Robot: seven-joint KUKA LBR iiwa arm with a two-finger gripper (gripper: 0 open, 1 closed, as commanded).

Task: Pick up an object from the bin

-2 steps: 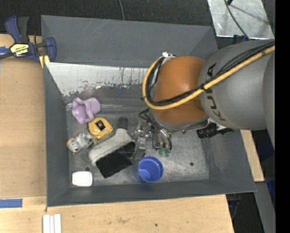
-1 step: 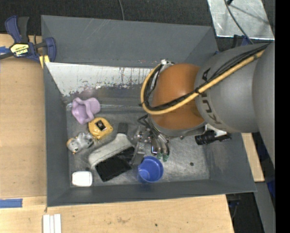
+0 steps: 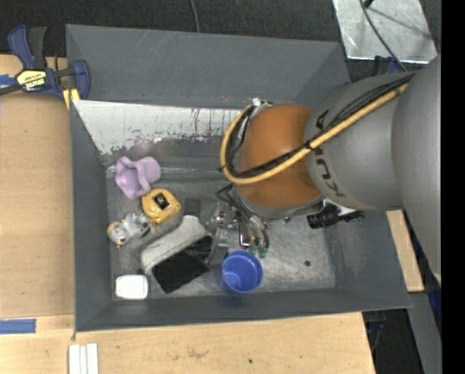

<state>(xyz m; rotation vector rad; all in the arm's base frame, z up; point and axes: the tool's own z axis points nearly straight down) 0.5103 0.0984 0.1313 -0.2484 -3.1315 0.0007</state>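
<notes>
My gripper (image 3: 240, 232) hangs below the orange cover near the middle of the bin floor, its metal fingers pointing down and partly hidden. Just below it stands a blue cup (image 3: 241, 272) with its mouth facing up. To the gripper's left lies a grey-white block (image 3: 172, 239) resting on a flat black pad (image 3: 181, 270). Nothing shows between the fingers.
Further left lie a yellow and black tape measure (image 3: 161, 206), a purple soft toy (image 3: 135, 175), a small silvery toy (image 3: 126, 228) and a white oval piece (image 3: 132, 287) in the front left corner. The arm fills the bin's right side.
</notes>
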